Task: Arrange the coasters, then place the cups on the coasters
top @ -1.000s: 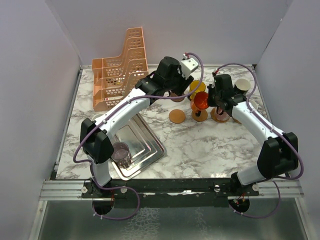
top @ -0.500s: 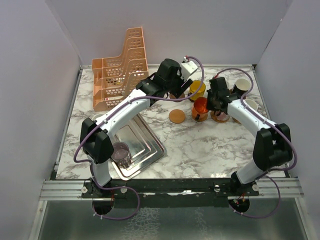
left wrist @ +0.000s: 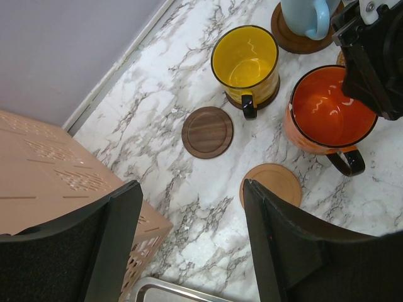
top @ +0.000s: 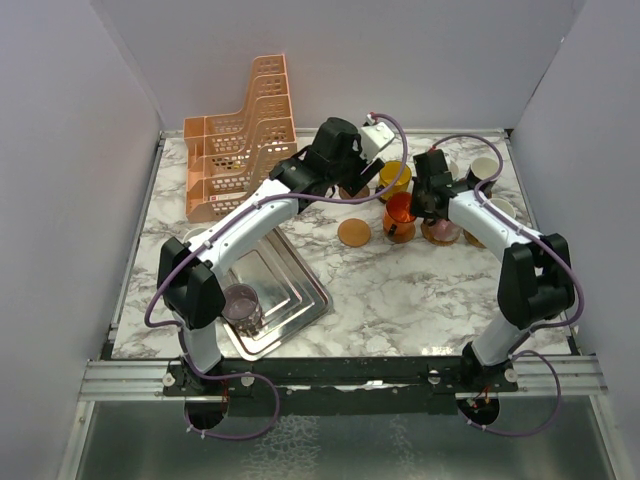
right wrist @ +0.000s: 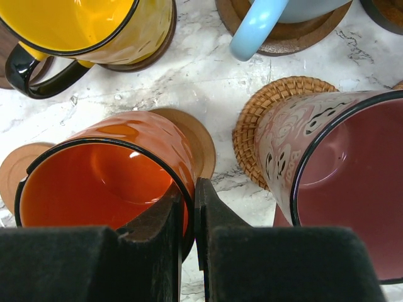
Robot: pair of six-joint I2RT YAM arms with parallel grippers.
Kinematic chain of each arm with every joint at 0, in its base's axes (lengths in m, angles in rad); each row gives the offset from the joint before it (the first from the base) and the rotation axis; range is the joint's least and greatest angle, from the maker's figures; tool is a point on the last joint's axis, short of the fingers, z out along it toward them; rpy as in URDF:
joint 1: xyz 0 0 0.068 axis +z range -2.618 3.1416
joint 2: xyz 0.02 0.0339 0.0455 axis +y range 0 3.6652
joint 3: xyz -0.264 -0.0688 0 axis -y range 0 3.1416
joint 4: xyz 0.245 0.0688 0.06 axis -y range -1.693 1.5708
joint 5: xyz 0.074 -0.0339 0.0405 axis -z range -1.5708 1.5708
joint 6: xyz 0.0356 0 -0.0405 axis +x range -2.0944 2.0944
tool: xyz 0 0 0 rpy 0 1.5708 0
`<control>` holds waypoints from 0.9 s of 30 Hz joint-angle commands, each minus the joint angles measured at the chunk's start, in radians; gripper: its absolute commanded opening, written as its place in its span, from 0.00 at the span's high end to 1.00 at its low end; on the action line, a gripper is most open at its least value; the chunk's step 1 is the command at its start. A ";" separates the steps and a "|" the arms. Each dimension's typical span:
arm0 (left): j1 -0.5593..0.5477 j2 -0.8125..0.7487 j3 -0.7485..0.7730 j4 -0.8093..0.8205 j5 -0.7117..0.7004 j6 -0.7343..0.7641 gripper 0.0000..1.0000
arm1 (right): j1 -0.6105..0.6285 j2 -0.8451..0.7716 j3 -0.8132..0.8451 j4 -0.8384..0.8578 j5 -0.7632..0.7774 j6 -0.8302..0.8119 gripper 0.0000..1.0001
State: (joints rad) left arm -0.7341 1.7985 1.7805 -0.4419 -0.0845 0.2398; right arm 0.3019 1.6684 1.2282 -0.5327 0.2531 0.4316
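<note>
**A:** Nearest the arm bases, a greyish cup (top: pixel 242 305) is sitting in the metal tray (top: pixel 300 290). What is the right tool (right wrist: pixel 192 207) doing?

**B:** It's clamping the rim of the orange cup (right wrist: pixel 101 176), one finger inside and one outside. The cup is sitting over a tan coaster (right wrist: pixel 200 141), but I'm not managing to tell whether its base is down.

**A:** How is it going to handle?

**B:** I'm judging it as glazed ceramic: stiff, weighty for a rim pinch, slick and easy to chip. It's calling for a gentle set-down.

**A:** And the left tool (left wrist: pixel 192 233)?

**B:** It's hovering open and carrying nothing, above a bare dark coaster (left wrist: pixel 207 131) and a bare pale coaster (left wrist: pixel 271 184). Those are looking thin, light and rigid, so an edge pinch is probably suiting them.

**A:** Further back?

**B:** The yellow cup (left wrist: pixel 245 63) and the blue cup (left wrist: pixel 305 16) are standing on coasters, close to the orange one.

**A:** And the surface and the room?

**B:** The marble tabletop (top: pixel 400 300) is looking hard and smooth, so things are likely sliding on it. A peach rack (top: pixel 240 140) is occupying the far left corner, and plain walls (top: pixel 400 60) are closing in on three sides.
</note>
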 commanded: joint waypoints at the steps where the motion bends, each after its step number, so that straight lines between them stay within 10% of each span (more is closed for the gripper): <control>1: 0.002 -0.048 -0.012 0.007 -0.021 0.009 0.32 | -0.001 0.011 0.043 0.004 0.032 0.041 0.99; 27: 0.002 -0.047 -0.020 0.006 -0.031 0.010 0.31 | -0.010 0.008 0.003 0.017 0.078 0.089 0.97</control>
State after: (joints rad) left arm -0.7341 1.7973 1.7756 -0.4419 -0.0982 0.2424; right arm 0.2989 1.6852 1.2201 -0.5503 0.2802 0.4870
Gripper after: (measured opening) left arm 0.686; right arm 0.101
